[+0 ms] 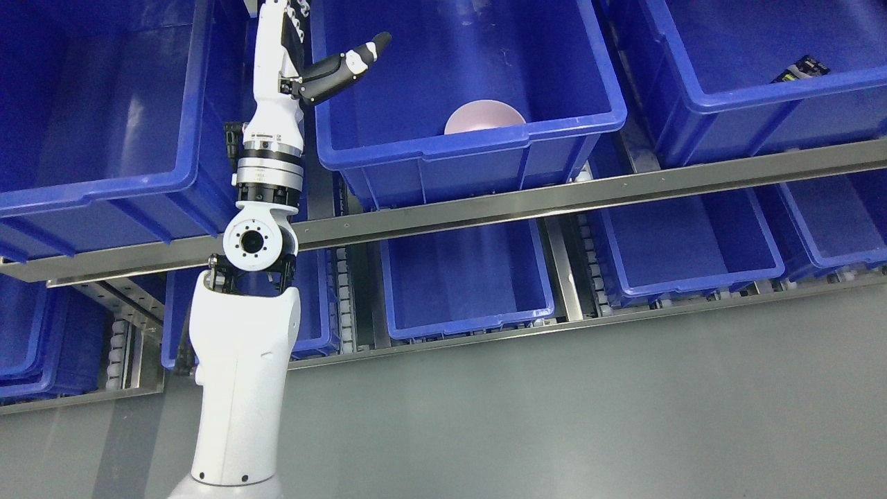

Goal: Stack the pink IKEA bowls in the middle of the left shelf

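A pink bowl (484, 116) lies upside down in the middle blue bin (471, 142) on the upper shelf, close behind the bin's front wall. My left arm rises from the bottom left, and my left hand (326, 38) is at the top of the picture, over the left rim of that bin. Its thumb (346, 64) sticks out to the right and the fingers run straight up past the top edge. It holds nothing and is well left of and above the bowl. No second bowl shows.
Large blue bins stand left (97, 180) and right (748, 90) of the middle one; a small black object (800, 69) lies in the right bin. A metal shelf rail (554, 197) runs across. More blue bins (464, 277) sit on the lower shelf above the grey floor.
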Tool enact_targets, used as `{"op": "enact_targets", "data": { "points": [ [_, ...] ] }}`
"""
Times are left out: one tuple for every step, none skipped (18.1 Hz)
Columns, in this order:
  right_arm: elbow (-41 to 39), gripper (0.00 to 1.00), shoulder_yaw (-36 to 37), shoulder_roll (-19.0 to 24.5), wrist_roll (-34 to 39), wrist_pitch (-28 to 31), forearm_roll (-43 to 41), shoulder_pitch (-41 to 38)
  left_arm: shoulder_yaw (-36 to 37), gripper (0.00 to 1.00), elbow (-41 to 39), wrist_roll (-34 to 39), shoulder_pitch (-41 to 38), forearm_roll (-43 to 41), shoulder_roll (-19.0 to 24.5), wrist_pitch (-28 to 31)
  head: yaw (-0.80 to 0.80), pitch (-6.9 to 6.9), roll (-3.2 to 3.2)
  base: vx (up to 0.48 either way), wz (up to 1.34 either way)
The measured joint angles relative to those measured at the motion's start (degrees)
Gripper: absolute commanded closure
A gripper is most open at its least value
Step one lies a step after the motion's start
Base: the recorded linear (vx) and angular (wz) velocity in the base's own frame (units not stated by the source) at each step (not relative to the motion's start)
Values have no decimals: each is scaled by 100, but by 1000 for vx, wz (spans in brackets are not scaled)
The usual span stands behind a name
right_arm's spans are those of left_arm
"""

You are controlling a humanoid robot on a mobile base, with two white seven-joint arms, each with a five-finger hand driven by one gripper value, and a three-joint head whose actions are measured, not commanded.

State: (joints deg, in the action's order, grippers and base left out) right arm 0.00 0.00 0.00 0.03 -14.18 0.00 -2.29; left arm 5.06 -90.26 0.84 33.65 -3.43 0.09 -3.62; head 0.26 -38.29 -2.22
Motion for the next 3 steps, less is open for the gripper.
{"op": "enact_targets", "data": {
  "points": [
    [0, 0, 0, 0, 0, 0, 0, 0, 19, 0, -71, 1, -61, 16, -1, 2, 0, 0, 0, -159, 98],
    [0, 0, 0, 0, 0, 0, 0, 0, 34, 0, -128, 0, -101, 26, -1, 5, 0, 0, 0, -148, 225],
    [0, 0, 0, 0, 0, 0, 0, 0, 48, 0, -183, 1, -135, 35, -2, 6, 0, 0, 0, -148, 225]
  ]
}}
